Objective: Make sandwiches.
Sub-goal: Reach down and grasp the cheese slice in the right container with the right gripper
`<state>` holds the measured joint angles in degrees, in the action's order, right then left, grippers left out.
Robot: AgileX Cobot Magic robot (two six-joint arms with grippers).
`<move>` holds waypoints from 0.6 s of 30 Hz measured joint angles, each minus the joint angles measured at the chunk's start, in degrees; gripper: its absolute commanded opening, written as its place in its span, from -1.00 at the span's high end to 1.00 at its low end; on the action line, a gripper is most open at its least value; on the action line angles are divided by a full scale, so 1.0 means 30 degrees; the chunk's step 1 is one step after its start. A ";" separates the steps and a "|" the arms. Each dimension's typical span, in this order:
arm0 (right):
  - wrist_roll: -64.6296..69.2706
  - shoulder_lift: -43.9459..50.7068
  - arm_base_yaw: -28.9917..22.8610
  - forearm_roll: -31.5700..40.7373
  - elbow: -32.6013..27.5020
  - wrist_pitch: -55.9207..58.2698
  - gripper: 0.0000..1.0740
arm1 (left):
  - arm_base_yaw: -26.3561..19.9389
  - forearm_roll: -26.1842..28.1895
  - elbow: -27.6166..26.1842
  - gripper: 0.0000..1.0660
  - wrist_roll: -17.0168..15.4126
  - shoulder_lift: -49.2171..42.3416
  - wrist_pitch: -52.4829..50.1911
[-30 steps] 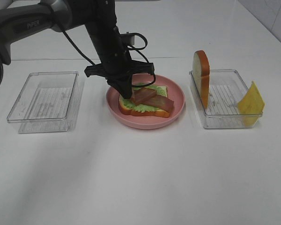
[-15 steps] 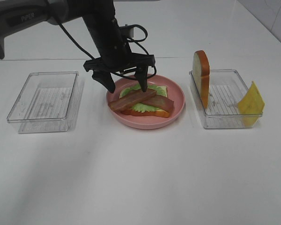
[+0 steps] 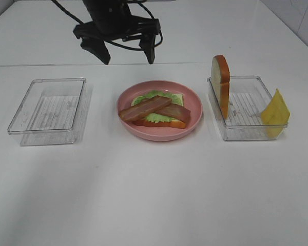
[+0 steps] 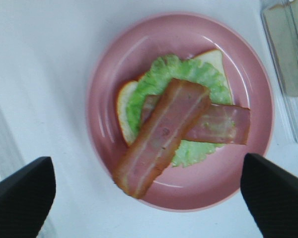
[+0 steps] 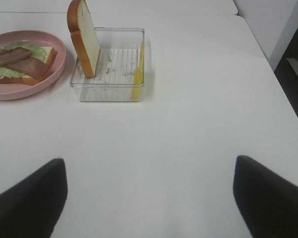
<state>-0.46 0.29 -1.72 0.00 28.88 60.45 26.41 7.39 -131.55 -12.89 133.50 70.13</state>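
Observation:
A bread slice (image 3: 177, 98) lies on the pink plate (image 3: 197, 108) with a green lettuce leaf (image 3: 153, 95) on it. Two bacon strips (image 3: 144, 108) lie crossed on the lettuce; the upper one (image 4: 164, 134) overhangs the bread. My left gripper (image 3: 127, 55) is open and empty, raised above and behind the plate; its fingers (image 4: 21, 198) frame the plate in the left wrist view. The second bread slice (image 3: 221, 83) stands upright in the right tray (image 3: 246, 134), with the yellow cheese (image 3: 275, 109) leaning at its far end. My right gripper (image 5: 149, 198) is open and empty over bare table.
An empty clear tray (image 3: 49, 110) stands left of the plate. In the right wrist view the upright bread (image 5: 84, 37), the cheese (image 5: 138, 69) and the plate (image 5: 39, 87) lie ahead, and the table's right edge (image 5: 258, 49) is close.
My left gripper opened, left a bacon strip lying across the first strip, then rose up and back away from the plate.

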 measured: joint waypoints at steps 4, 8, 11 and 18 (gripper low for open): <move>0.0000 0.0000 0.0000 0.0000 0.0000 0.0000 -0.53 | -0.1108 -0.1012 0.0000 -0.77 0.0649 -0.1012 0.0019; 0.0000 0.0000 0.0000 0.0000 0.0000 0.0000 -0.53 | -0.2712 -0.1490 0.0000 -0.77 0.1261 -0.1432 0.0019; 0.0000 0.0000 0.0000 0.0000 0.0000 0.0000 -0.53 | -0.4316 -0.1585 0.0286 -0.76 0.1566 -0.1967 -0.0038; 0.0000 0.0000 0.0000 0.0000 0.0000 0.0000 -0.53 | -0.7678 -0.1299 0.2330 -0.76 0.2712 -0.3743 -0.0076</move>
<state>-0.46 0.29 -1.72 0.00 28.88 60.45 3.38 3.50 -124.56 -4.76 122.27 69.90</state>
